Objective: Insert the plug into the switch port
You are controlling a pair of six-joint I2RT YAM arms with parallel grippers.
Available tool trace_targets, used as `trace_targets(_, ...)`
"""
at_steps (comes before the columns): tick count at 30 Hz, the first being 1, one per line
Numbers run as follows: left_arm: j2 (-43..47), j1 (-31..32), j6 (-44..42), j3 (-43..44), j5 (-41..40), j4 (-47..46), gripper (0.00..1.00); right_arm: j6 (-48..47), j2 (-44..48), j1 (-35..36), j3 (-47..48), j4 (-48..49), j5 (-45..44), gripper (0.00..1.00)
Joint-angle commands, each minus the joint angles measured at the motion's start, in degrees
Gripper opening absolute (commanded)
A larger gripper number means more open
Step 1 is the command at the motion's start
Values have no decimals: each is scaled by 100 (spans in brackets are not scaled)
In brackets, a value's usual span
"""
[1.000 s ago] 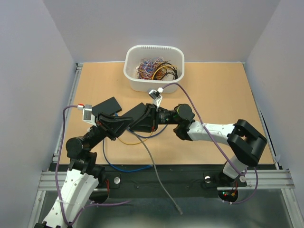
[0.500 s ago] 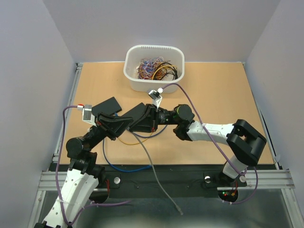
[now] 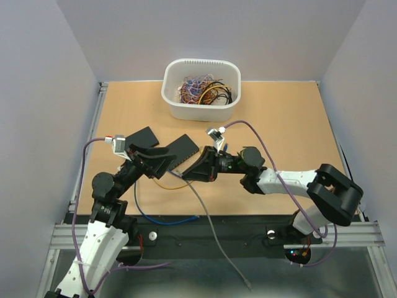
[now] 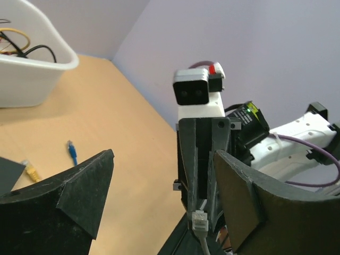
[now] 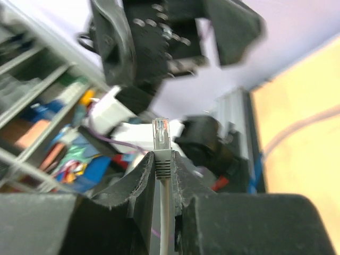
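My right gripper [image 5: 162, 159] is shut on the grey boot of the plug [image 5: 161, 133], whose clear tip sticks out past the fingertips. In the top view this gripper [image 3: 186, 174] hovers over the middle of the table, the grey cable [image 3: 214, 236] trailing off the near edge. My left gripper [image 4: 164, 159] stands open facing it, and the plug [image 4: 200, 220] sits between and just beyond its fingers [image 4: 79, 191]. In the top view the left gripper [image 3: 162, 162] is just left of the right one. The flat black switch [image 3: 184, 148] lies on the table just behind both; its ports are visible.
A white bin [image 3: 201, 87] of tangled cables stands at the back centre. Another flat black piece [image 3: 144, 138] lies by the left arm. A blue cable [image 3: 164, 218] and a yellow cable [image 3: 169, 185] lie near the front, with a blue plug [image 4: 70, 151] and a yellow plug [image 4: 31, 171] loose on the table.
My left gripper has opened. The right arm has drawn back to the right with the plug in its grip, and the grey cable has shifted with it.
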State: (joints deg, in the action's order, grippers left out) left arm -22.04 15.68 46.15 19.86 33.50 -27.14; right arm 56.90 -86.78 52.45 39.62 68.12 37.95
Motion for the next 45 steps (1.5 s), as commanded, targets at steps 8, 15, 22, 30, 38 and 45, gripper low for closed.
trace_targets(8, -800, 5, -633, 537, -1987, 1194, 87, -2499, 1594, -147, -323, -4163, -2490, 0)
trace_targets(15, -2241, -4, -730, 370, -2277, 254, 87, -3080, 1261, -138, 99, -5467, -3778, 0)
trace_targets(22, -4033, 5, -1099, 914, -2444, -415, 87, -3133, 487, -138, 389, -5581, -4191, 0)
trace_targets(30, -5739, 14, -1091, 2004, -3032, 208, 87, -3168, 495, -129, 336, -5581, -4129, 0)
trace_targets(38, -6760, 23, -1161, 2690, -3464, 1096, 87, -3194, 566, -129, 275, -5625, -4165, 0)
trace_targets(45, -7015, 101, -986, 2532, -3376, 1140, 86, -3203, 513, -112, 301, -5625, -4173, 1)
